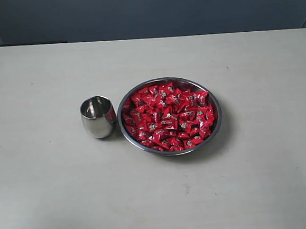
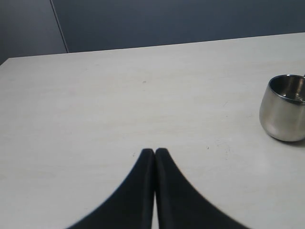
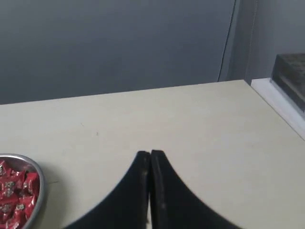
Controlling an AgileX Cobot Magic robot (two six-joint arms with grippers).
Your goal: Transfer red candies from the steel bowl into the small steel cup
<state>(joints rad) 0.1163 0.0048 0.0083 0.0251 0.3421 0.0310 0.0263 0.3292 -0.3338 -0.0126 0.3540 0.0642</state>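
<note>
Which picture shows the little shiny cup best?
The exterior view: the small steel cup stands whole beside the steel bowl. The left wrist view cuts it off at the picture's edge; the right wrist view misses it.

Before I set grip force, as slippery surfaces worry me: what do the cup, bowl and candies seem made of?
Cup: polished metal, probably steel; its sides mirror the table. Bowl: the same-looking shiny metal, with a thin bright rim. Candies: glossy red wrappers, likely foil or plastic film; they look crinkled, with glints. What is inside them cannot be seen.
</note>
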